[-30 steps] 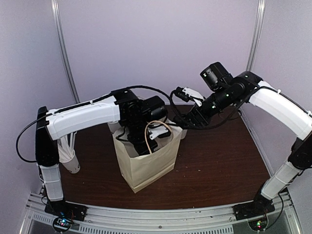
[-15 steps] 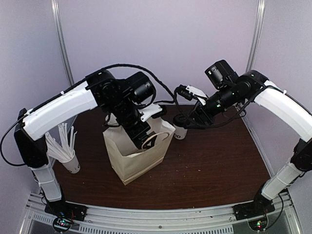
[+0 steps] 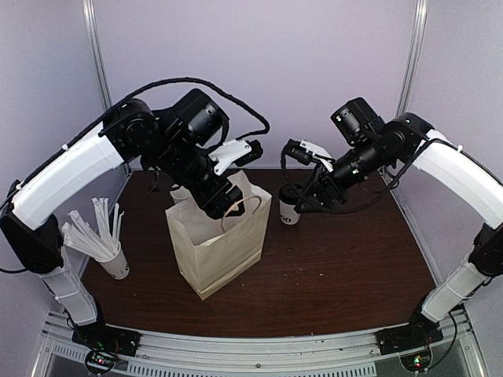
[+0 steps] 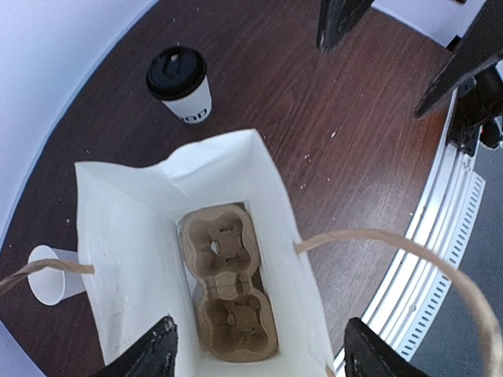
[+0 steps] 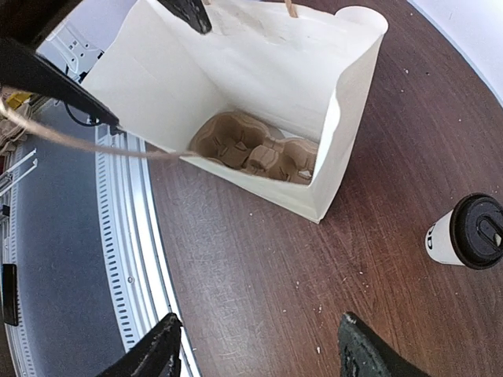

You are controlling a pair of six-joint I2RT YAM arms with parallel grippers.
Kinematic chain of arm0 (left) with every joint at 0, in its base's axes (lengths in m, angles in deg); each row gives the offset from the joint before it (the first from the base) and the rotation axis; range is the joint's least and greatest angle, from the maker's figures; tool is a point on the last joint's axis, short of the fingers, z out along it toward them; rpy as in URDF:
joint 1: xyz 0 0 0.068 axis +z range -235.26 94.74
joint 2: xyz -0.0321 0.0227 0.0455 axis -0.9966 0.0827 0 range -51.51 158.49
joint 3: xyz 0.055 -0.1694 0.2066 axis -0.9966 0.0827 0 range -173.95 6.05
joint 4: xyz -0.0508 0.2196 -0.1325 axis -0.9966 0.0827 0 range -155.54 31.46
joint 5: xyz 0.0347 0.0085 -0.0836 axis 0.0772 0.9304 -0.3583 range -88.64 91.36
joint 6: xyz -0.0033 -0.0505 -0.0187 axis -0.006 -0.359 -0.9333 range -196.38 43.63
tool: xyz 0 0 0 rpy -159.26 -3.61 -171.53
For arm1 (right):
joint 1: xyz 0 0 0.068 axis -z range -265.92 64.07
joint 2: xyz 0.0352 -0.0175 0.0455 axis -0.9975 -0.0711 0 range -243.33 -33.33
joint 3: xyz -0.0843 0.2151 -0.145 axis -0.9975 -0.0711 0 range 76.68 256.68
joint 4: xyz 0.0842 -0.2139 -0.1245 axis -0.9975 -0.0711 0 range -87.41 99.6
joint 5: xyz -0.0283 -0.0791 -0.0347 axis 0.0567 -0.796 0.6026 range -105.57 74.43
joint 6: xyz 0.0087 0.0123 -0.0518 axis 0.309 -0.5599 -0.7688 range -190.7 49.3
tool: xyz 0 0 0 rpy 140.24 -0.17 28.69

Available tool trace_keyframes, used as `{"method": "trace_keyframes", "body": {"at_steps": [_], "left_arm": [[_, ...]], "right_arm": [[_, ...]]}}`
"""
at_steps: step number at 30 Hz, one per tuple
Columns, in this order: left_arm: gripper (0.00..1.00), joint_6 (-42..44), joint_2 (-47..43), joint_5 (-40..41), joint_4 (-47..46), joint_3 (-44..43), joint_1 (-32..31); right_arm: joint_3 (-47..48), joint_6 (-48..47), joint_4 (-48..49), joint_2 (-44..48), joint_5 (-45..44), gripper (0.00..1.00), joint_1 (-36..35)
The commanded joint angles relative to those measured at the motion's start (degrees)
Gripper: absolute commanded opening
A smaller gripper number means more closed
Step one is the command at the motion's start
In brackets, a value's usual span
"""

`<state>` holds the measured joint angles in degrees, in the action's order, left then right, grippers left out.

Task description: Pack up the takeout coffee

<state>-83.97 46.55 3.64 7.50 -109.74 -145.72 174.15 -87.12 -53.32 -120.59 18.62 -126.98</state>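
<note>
The takeout coffee (image 3: 288, 212), a white cup with a black lid, stands on the table just right of the white paper bag (image 3: 222, 250). It also shows in the left wrist view (image 4: 179, 85) and the right wrist view (image 5: 470, 234). The bag stands open with a brown pulp carrier (image 4: 229, 284) flat on its bottom. My left gripper (image 3: 226, 206) hangs open above the bag's mouth (image 4: 263, 357), holding nothing. My right gripper (image 3: 305, 198) is open over bare table (image 5: 259, 349), close beside the coffee and apart from it.
A white cup of wrapped straws (image 3: 110, 255) stands at the left. A small empty white cup (image 4: 49, 276) sits behind the bag. The bag's twine handles (image 4: 397, 238) loop up near my left fingers. The metal front rail (image 5: 126, 236) runs along the table's near edge.
My left arm has lifted out of the bag, its jaws narrowing a little. The bag has shifted left. My right gripper has barely moved.
</note>
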Motion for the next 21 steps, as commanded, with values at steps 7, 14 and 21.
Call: {"method": "trace_keyframes", "body": {"at_steps": [7,14,21], "left_arm": [[0.62,-2.73,-13.65,12.0,-9.42,2.67,0.23],[0.69,-11.15,-17.35,14.46,-8.08,10.88,4.12],[0.68,-14.21,-16.26,9.0,-8.35,16.12,11.48]], "right_arm": [[-0.26,-1.09,-0.41,1.79,2.48,0.68,0.3],[0.04,-1.29,-0.47,1.33,2.98,0.68,0.27],[0.18,-1.32,-0.65,0.68,3.26,0.68,0.28]]}}
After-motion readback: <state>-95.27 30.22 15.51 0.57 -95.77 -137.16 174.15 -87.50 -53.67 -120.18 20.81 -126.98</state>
